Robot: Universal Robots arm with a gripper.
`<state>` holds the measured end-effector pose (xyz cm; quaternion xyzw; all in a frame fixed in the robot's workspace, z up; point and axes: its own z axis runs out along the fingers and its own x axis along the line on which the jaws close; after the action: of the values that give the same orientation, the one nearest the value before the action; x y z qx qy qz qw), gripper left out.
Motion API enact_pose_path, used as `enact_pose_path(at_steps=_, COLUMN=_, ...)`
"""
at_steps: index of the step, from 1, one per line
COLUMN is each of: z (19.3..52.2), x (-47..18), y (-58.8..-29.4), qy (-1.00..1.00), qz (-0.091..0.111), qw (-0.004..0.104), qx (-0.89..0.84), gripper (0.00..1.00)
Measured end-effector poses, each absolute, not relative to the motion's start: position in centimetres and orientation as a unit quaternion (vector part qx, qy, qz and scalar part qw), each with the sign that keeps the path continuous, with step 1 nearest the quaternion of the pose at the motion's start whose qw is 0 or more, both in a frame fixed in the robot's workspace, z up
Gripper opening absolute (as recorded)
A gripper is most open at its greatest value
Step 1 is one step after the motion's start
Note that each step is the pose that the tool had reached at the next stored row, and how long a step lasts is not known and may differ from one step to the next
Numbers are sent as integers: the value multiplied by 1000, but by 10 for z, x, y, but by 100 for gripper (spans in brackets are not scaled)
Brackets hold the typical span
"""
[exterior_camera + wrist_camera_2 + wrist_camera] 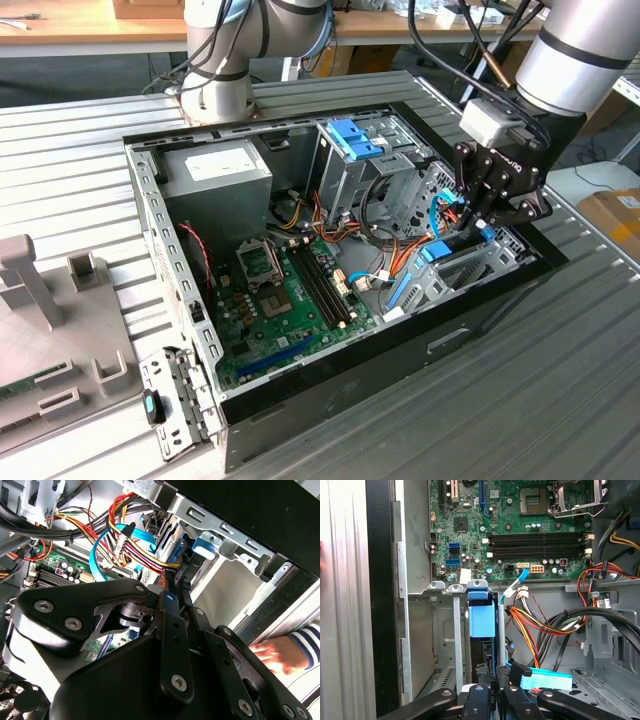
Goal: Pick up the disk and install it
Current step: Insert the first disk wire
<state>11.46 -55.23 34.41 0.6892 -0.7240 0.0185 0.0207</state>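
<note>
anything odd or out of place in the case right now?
One thing: a person's hand in a striped sleeve rests just outside the case wall, close to the gripper. The disk sits upright in its metal bay, not askew. No visible damage.

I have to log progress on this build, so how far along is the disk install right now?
Pickup looks done: the disk stands on edge in the drive cage at the case's front corner, its blue rail showing. In hand: the gripper sits directly over it, fingers close around its edge in the first wrist view, so it seems to be pressing or holding it. Left: whether it is fully seated cannot be told.
</note>
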Motion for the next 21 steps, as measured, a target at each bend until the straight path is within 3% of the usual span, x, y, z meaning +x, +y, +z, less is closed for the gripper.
enact_pose_path(at_steps=21, z=345, x=114, y=-556, qy=-724, qz=16, qw=14, qx=689, gripper=17)
